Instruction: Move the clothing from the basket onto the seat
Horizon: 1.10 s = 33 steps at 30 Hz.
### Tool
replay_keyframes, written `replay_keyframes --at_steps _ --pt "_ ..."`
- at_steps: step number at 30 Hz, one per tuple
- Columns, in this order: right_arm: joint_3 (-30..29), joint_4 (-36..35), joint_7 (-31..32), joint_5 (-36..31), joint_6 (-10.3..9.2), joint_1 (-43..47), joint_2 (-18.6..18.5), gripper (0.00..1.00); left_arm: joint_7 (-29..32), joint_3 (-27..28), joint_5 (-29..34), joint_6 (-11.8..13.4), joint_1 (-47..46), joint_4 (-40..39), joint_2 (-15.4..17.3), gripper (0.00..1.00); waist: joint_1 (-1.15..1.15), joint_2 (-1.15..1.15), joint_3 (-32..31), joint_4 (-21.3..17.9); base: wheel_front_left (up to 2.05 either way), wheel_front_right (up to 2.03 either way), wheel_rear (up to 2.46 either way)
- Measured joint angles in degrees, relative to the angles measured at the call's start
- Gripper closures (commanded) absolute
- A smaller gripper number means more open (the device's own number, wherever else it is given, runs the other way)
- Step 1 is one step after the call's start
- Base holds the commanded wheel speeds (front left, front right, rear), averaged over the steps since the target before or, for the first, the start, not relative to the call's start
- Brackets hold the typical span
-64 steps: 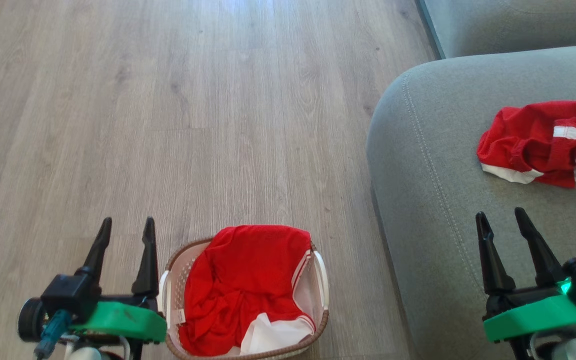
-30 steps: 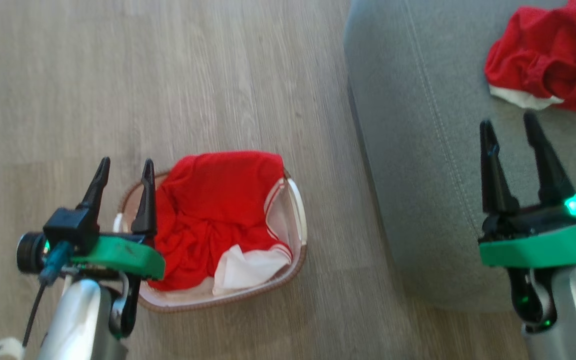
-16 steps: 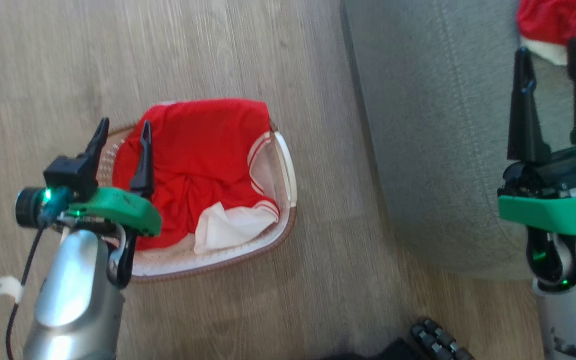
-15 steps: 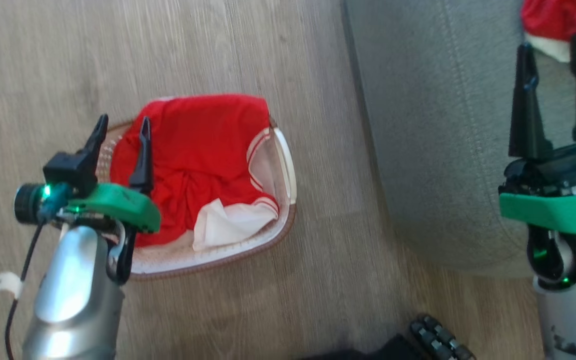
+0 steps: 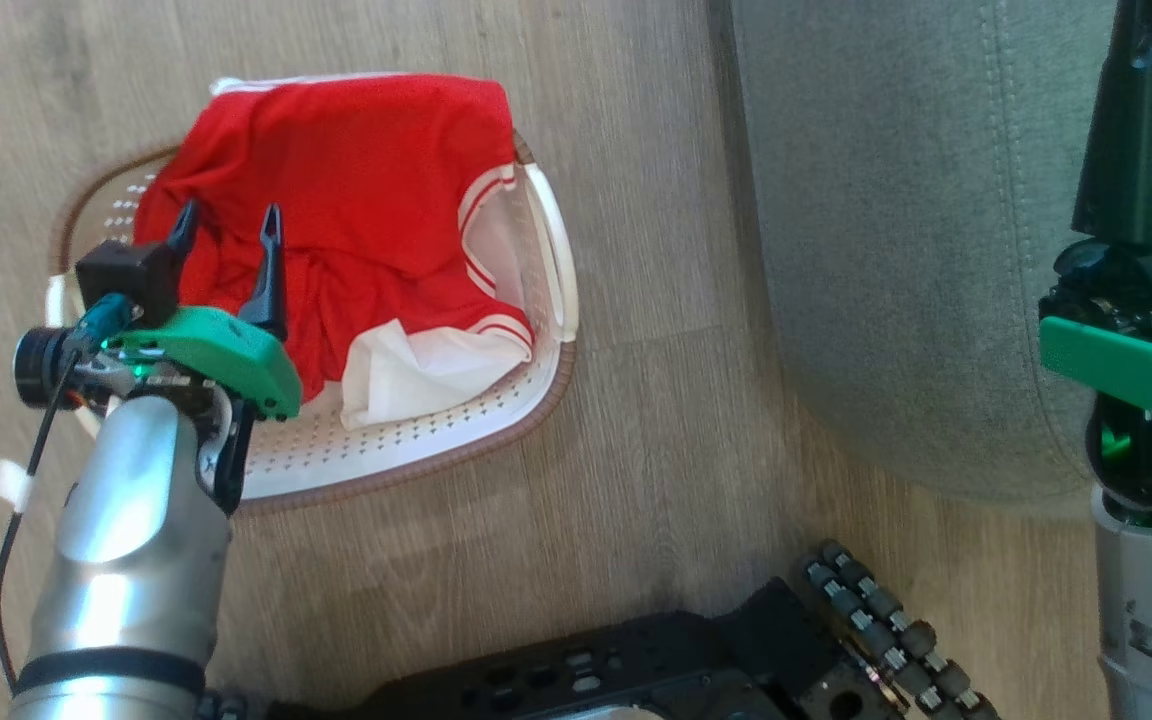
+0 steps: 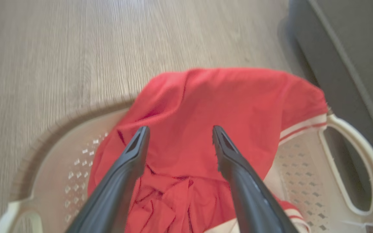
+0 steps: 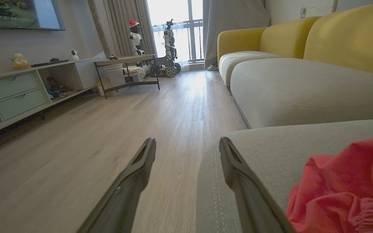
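Half done: one red jersey (image 7: 345,187) is lying on the seat (image 5: 886,250) at right, while the second jersey (image 5: 336,180) is sitting in the basket (image 5: 416,470) under the widely spread left gripper (image 5: 228,215), the right gripper (image 7: 187,142) hanging equally spread.

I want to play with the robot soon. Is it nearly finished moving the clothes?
About halfway. Done: one red jersey lies on the seat. In hand: nothing yet; the left gripper hangs open over the other jersey in the basket. Left: grab it and carry it over. The right gripper is open and empty.
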Motion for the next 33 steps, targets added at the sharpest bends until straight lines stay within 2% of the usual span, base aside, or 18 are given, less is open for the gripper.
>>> replay_keyframes --at_steps 12,18,30,31,32,33 --pt "0.4 -1.8 0.0 -0.2 0.00 -3.4 0.5 0.00 0.3 -0.3 -0.8 -1.3 -10.9 19.0 1.5 0.00 0.00 0.00 6.3 -1.6 0.00 0.00 0.00" --pt "1.2 -2.0 0.0 -0.4 0.00 -3.6 0.8 0.00 4.3 -1.4 -0.9 -1.7 -14.7 26.2 1.7 0.00 0.00 0.00 8.3 -2.9 0.00 0.00 0.00" --pt "1.9 -2.2 0.0 -0.4 0.00 -5.7 1.8 0.00 14.8 -4.8 -0.9 -1.9 -18.5 29.5 3.2 0.02 -0.01 0.00 11.4 -5.3 0.00 0.00 0.00" --pt "2.0 -2.2 0.0 -0.4 0.00 -5.7 1.9 0.00 15.4 -5.0 -1.1 -1.8 -18.7 29.5 3.3 0.51 -0.01 0.00 11.6 -5.5 0.00 0.00 0.00" --pt "2.0 -2.1 0.0 -0.4 0.00 -5.7 1.9 0.00 15.8 -5.2 -1.1 -1.9 -19.1 29.6 3.5 0.85 -0.01 0.00 11.8 -5.6 0.00 0.00 0.00" --pt "2.0 -2.1 0.0 -0.4 0.00 -5.7 2.0 0.00 15.8 -5.3 -1.2 -1.9 -19.1 29.6 3.9 1.00 -0.01 0.00 11.9 -5.7 0.00 0.00 0.00"
